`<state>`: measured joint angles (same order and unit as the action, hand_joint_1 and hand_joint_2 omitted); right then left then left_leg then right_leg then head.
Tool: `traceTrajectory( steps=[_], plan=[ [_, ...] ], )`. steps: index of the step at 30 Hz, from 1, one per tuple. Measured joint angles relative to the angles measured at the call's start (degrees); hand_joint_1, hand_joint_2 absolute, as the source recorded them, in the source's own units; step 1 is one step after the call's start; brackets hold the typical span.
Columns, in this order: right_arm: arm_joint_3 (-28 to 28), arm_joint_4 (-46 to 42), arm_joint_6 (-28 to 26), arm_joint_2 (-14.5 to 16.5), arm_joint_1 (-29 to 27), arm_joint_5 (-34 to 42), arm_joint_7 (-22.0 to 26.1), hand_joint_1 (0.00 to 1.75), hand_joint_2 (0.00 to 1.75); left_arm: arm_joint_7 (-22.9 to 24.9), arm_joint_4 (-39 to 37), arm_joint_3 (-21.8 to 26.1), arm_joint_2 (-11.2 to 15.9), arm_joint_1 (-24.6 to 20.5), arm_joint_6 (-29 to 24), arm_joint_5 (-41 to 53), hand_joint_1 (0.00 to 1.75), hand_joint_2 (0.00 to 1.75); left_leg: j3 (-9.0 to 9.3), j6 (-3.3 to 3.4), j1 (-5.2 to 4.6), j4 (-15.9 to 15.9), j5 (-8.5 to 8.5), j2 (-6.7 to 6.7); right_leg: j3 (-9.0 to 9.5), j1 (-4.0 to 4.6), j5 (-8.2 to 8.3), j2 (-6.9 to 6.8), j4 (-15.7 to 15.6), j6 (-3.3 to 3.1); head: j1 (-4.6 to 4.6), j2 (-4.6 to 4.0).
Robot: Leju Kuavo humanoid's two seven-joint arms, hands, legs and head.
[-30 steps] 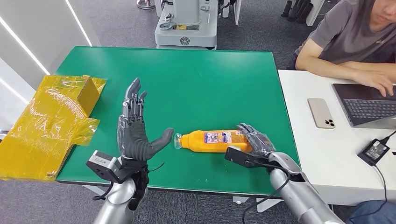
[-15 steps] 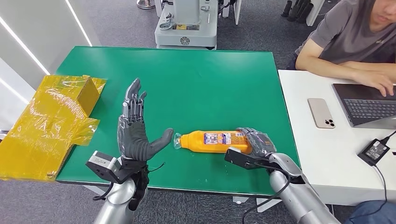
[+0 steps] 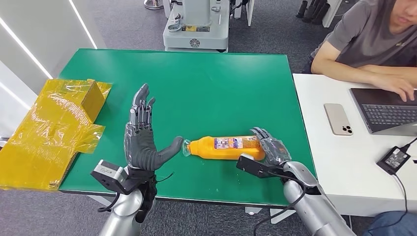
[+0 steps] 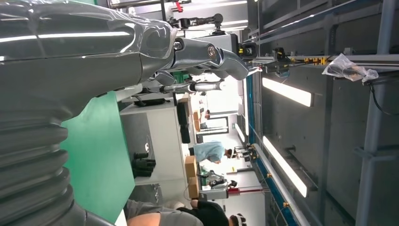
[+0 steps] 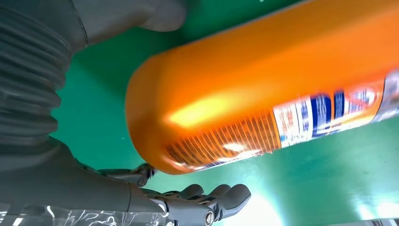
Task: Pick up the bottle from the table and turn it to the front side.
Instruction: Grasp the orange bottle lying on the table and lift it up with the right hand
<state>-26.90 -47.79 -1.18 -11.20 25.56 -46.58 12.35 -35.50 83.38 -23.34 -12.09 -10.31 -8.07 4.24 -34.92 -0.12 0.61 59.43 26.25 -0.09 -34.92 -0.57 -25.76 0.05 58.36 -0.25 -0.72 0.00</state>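
An orange plastic bottle [image 3: 226, 148] with a printed label and a clear cap lies on its side on the green table [image 3: 206, 88], near the table's front edge and right of centre in the head view. Its cap end points toward nine o'clock and its base toward three o'clock.

The robot's right hand [image 3: 269, 150] sits at the bottle's base end, at about three o'clock from the bottle. Its dark fingers [image 3: 260, 135] reach over the far side of the base, and the hand is open there. In the right wrist view the bottle's rounded orange base [image 5: 188, 117] lies between the thick grey thumb on one side and the dark fingers [image 5: 211, 197] on the other, with green table showing between the fingers and the bottle. The hand does not grip the bottle.

The robot's left hand [image 3: 143, 140] is at nine o'clock from the bottle, standing upright with its fingers spread and pointing toward twelve o'clock, holding nothing. Its thumb tip reaches toward three o'clock and comes just beside the bottle's cap.

Further out, at nine o'clock, crumpled yellow plastic wrapping [image 3: 49, 128] hangs over the table's left edge. At three o'clock stands a white desk [image 3: 339, 162] with a beige phone [image 3: 338, 118] and a dark laptop [image 3: 386, 110], where a person in a grey shirt [image 3: 366, 42] sits typing.
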Motion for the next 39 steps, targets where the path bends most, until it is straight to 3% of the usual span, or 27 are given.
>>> traceTrajectory(
  steps=[15, 23, 32, 39],
  plan=[
    [-0.46, -11.81, 3.98, -0.54, -1.12, -1.92, -3.17, 0.0, 1.75, 0.0, 0.0, 0.02, 0.01, 0.15, -0.28, 0.0, 0.0, 1.75, 0.0, 0.0, 0.0, 0.0, 0.0, 0.01, -0.03, 0.0, 0.0, 0.02, 0.0, 0.0, -0.01, 0.0],
    [-2.54, -17.71, 7.59, -1.27, 0.54, 1.2, -0.87, 0.0, 1.75, -0.02, -0.07, 0.03, 0.04, -0.06, -0.39, -0.06, 0.0, 1.75, -0.02, 0.0, 0.0, 0.0, 0.0, 0.03, -0.02, 0.0, 0.01, 0.04, 0.02, 0.0, -0.01, 0.0],
    [-8.36, -4.27, 12.26, 1.02, 14.9, 4.36, 1.09, 0.0, 1.75, -0.89, -1.05, -0.01, 0.02, -1.84, -1.68, -2.04, 0.0, 1.75, 0.01, 0.03, 0.01, 0.01, -0.08, 0.01, -0.01, 0.0, 0.04, 0.01, 0.06, -0.01, -0.01, 0.0],
    [-11.74, 6.46, 13.03, 2.15, 20.1, 4.44, 1.52, 0.0, 1.75, -0.78, -1.62, -0.02, 0.0, -2.89, -1.74, -2.38, 0.0, 1.75, -0.03, 0.03, 0.0, 0.01, -0.07, -0.03, -0.03, 0.0, 0.03, -0.03, 0.04, 0.0, -0.01, 0.0]
  ],
)
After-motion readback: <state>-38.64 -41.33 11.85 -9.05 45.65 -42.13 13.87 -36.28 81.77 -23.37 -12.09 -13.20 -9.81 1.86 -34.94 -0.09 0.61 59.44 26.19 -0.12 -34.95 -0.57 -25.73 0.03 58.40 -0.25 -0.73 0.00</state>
